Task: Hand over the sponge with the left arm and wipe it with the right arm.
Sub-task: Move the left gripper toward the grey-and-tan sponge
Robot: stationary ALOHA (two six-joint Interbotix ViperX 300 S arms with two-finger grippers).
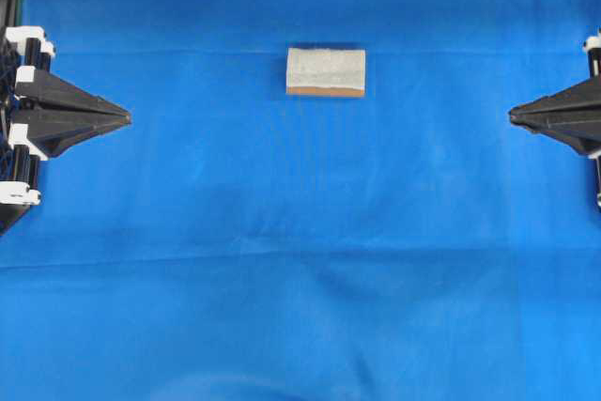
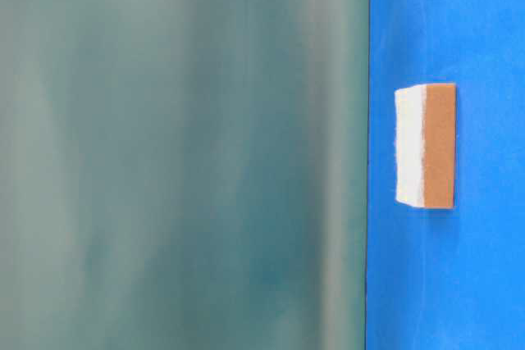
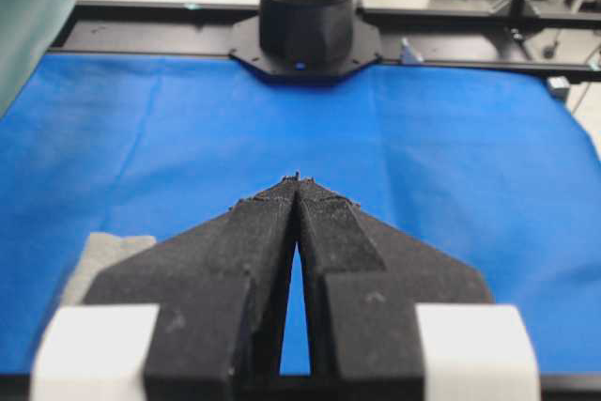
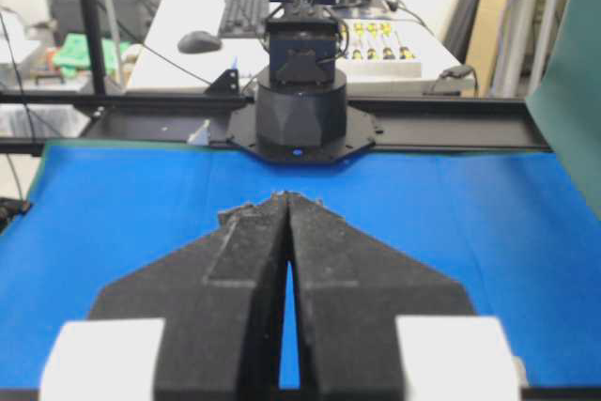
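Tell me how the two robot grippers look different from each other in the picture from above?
The left gripper shows more of itself, white blocks included; the right gripper is mostly cut off by the picture's edge. The left points right; the right points left. Both are black and pointed, jaws shut, apart from the sponge on the blue cloth.

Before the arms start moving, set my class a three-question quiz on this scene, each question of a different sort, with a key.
1. True or false: the left gripper is shut on the sponge.
2. Which describes the right gripper? A) wide open B) shut, holding nothing C) out of view
3. Fill in: the sponge lies on the blue ____, apart from both grippers.

Key: 1 false, it is shut but empty; 2 B; 3 cloth.
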